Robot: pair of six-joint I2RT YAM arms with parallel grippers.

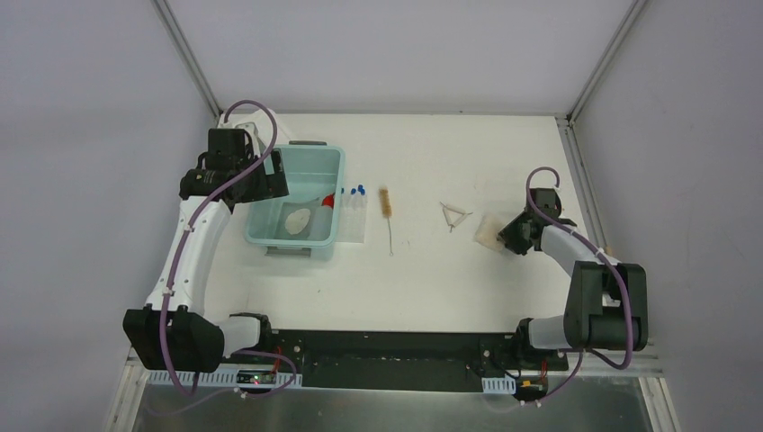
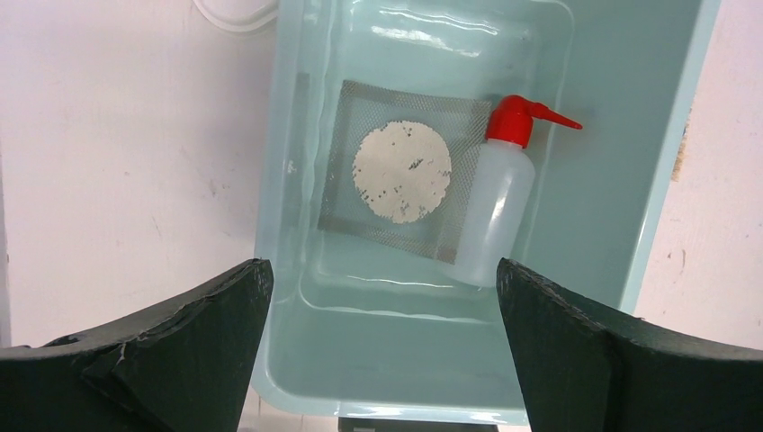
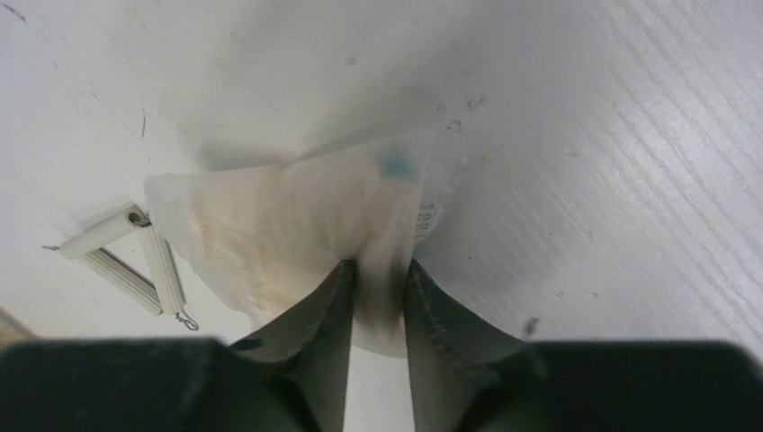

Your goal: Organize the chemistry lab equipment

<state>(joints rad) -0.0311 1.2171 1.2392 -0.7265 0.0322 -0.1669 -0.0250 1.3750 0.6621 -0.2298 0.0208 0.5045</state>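
Teal bin (image 1: pixel 310 175) lies under your left arm in the overhead view; your right arm, elbow folded, reaches the plastic bag (image 1: pixel 489 231) at the right of the desk (image 1: pixel 423 270). Left wrist: the left pincer (image 2: pixel 382 274) gapes above the bottle (image 2: pixel 490 216) lying in the bin. Right wrist: the right pincer (image 3: pixel 378 270) is clamped on the bag's near edge, bag spreading ahead and to the left.

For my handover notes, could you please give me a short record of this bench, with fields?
left tool: open, above bin
right tool: shut on a fold of the bag
in bin: mesh; bottle lying down
rack: beside bin, holds blue-capped tubes
loose on table: brush, triangle
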